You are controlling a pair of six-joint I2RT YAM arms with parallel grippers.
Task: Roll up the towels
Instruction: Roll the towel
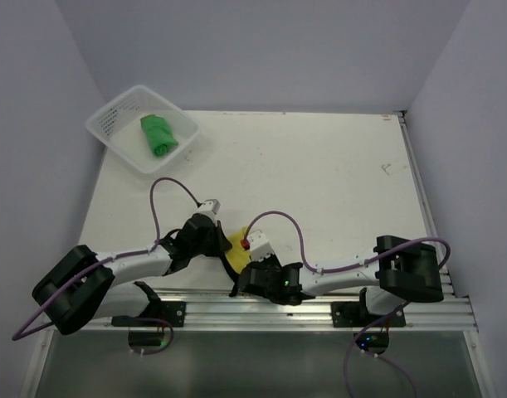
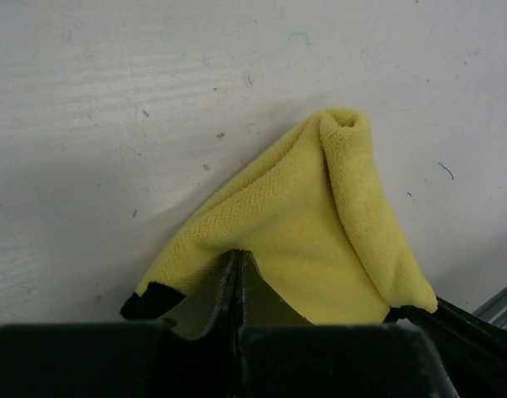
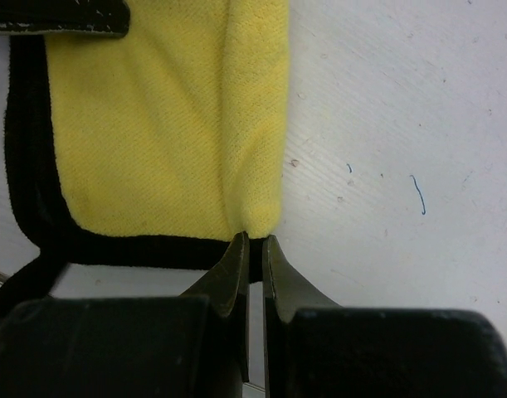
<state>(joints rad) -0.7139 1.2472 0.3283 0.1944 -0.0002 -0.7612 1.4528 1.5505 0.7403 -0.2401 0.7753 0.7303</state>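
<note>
**Desk [image 1: 319,182] layout**

- The basket [image 1: 112,123] sits at the far left corner of the desk.
- The green towel [image 1: 158,135] lies inside the basket as a compact roll, clear of both arms.
- The yellow towel [image 2: 319,249] lies at the near edge of the desk, about midway between the two arm bases. In the top view it is mostly covered by the two wrists.

**Left pincer [image 2: 238,259]**

- State: jaws fully together, with no gap showing between the fingers.
- Hold: the jaws are clamped on the near edge of the yellow towel.
- The cloth spreads out from both sides of the fingertips and rises to a rounded fold at the far end.
- A black corner of the towel shows just left of the fingers, resting on the desk.

**Right pincer [image 3: 253,242]**

- State: jaws narrowed to a thin slit.
- Hold: the fingertips meet the yellow towel at the end of a lengthwise fold, where the fold reaches the black border. The fold runs straight away from the tips.
- The yellow face is up, and the black border runs along the left and near edges.
- The desk to the right of the fold is bare, with a few small blue marks.

**Arm posture**

Both arms reach inward from their bases, with the wrists close together over the yellow towel.
</note>
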